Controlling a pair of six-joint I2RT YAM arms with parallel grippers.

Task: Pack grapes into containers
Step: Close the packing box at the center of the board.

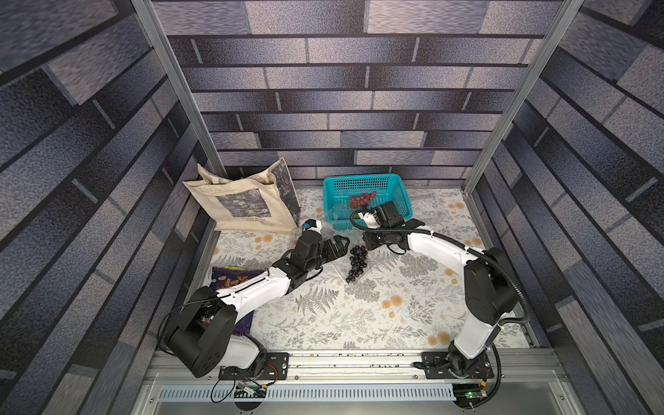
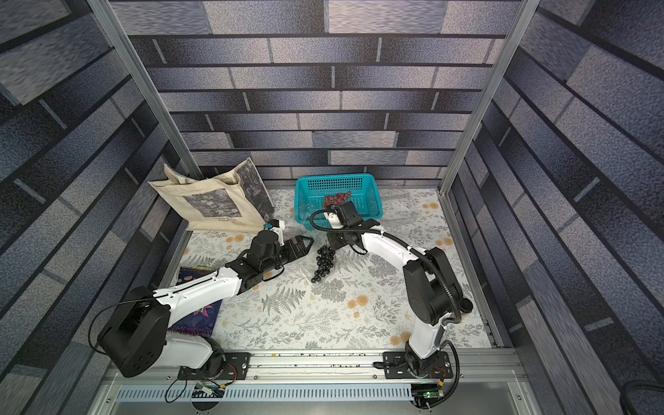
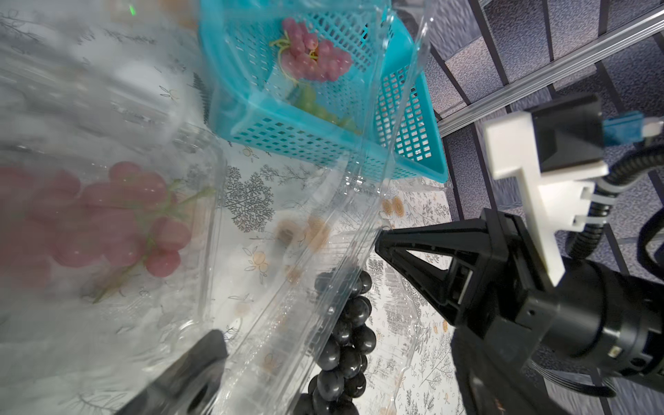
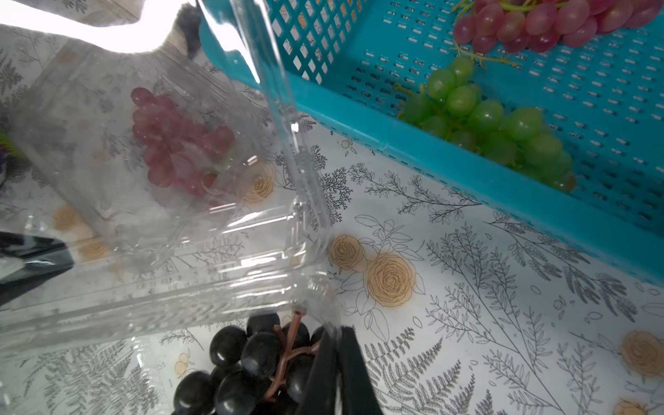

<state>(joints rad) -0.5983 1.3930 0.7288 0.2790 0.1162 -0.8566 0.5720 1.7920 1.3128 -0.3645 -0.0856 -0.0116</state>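
Note:
A bunch of dark grapes [image 1: 357, 260] [image 4: 244, 359] lies in an open clear container [image 4: 172, 305] at mid-table. Its lid [image 3: 359, 172] stands upright. My right gripper [image 4: 337, 334] [image 1: 364, 244] is shut on a corner of that lid, just beside the grapes' stem. On the lid's other side my left gripper [image 3: 337, 337] [image 1: 341, 248] is open, and the lid and the dark bunch lie between its fingers. A second clear container [image 4: 107, 143] holding red grapes [image 4: 179, 158] [image 3: 107, 222] sits beyond the lid. In the teal basket [image 1: 359, 178] lie red grapes [image 1: 363, 199] [image 4: 539, 21] and green grapes [image 4: 485, 125].
A beige tote bag [image 1: 244, 204] leans at the back left. A purple snack packet [image 1: 230, 280] lies under the left arm. The basket stands against the back wall, close behind the right wrist. Metal frame posts [image 1: 503, 125] stand at both back corners.

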